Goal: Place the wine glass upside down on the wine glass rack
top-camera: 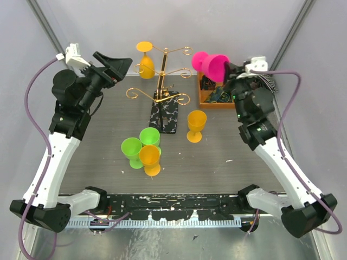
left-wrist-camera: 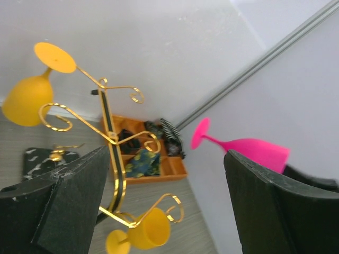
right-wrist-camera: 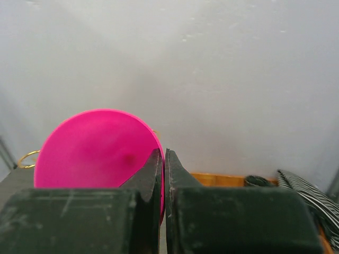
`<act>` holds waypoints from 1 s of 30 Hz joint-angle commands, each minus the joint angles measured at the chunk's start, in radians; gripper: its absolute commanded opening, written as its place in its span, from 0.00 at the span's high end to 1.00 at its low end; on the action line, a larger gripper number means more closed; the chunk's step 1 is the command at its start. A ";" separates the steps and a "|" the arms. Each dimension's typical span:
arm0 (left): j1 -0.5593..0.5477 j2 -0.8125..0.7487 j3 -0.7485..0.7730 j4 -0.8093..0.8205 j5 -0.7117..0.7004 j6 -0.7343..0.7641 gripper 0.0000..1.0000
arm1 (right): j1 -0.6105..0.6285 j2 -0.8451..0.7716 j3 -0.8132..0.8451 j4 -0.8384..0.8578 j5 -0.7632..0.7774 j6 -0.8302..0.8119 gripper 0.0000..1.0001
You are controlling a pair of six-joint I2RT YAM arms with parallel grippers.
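Pink glass (top-camera: pixel 214 66) is being rim-pinched by right gripper (top-camera: pixel 232 69), just right of rack (top-camera: pixel 161 81). Left gripper (top-camera: pixel 113 64) is being held wide open, empty. Risk: glass prob being twisted loose if rack's clipped.

The table (top-camera: pixel 227 146) is a flat grey surface with a wood-grain finish. The wine glass rack (top-camera: pixel 164 114) stands on it at centre rear on a black, white-speckled rectangular base, and the orange compartment tray (top-camera: pixel 217 105) sits at the rear right, near that base but apart from it. An orange glass (top-camera: pixel 196 125) stands upright just right of the base, while a green glass (top-camera: pixel 131 147), a second green glass (top-camera: pixel 150 136) and a second orange glass (top-camera: pixel 150 157) stand grouped close together in front of it.
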 commanded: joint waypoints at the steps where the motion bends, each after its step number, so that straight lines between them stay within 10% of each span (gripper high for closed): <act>1: -0.001 -0.016 -0.041 0.128 -0.003 -0.244 0.05 | 0.119 0.042 -0.016 0.289 0.029 -0.131 0.99; 17: -0.004 -0.036 -0.302 0.422 0.097 -0.700 0.04 | 0.368 0.159 -0.102 0.586 0.013 -0.299 0.99; 30: -0.014 -0.196 -0.441 0.438 0.065 -0.796 0.02 | 0.545 0.321 -0.142 0.903 0.058 -0.538 0.99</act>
